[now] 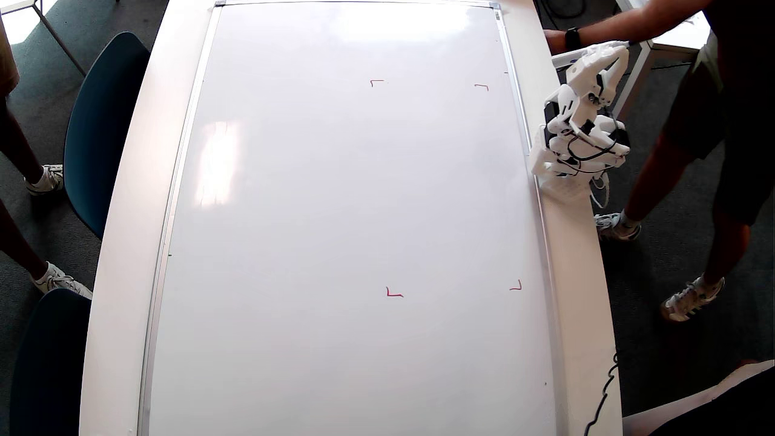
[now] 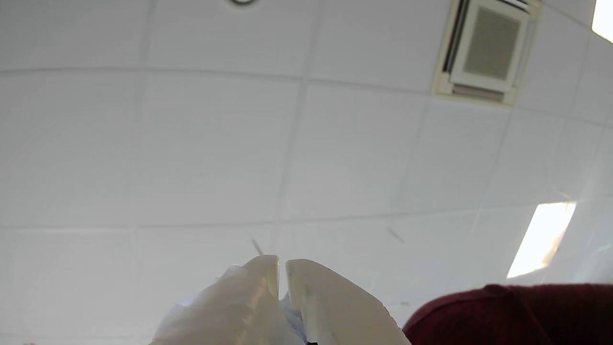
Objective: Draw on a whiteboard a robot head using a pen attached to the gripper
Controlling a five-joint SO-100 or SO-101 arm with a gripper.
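A large glossy white silver-framed whiteboard lies bare on the white table, four small red corner marks toward its right side. At its right edge, the white 3D-printed gripper sits folded, pointing upward. In the wrist view, its jaws nearly meet beneath ceiling tiles.

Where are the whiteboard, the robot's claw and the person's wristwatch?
whiteboard (image 1: 339,200), overhead view, bare middle of its surface.
gripper (image 2: 282,268), wrist view, between its fingertips.
wristwatch (image 1: 572,39), overhead view, its black band.
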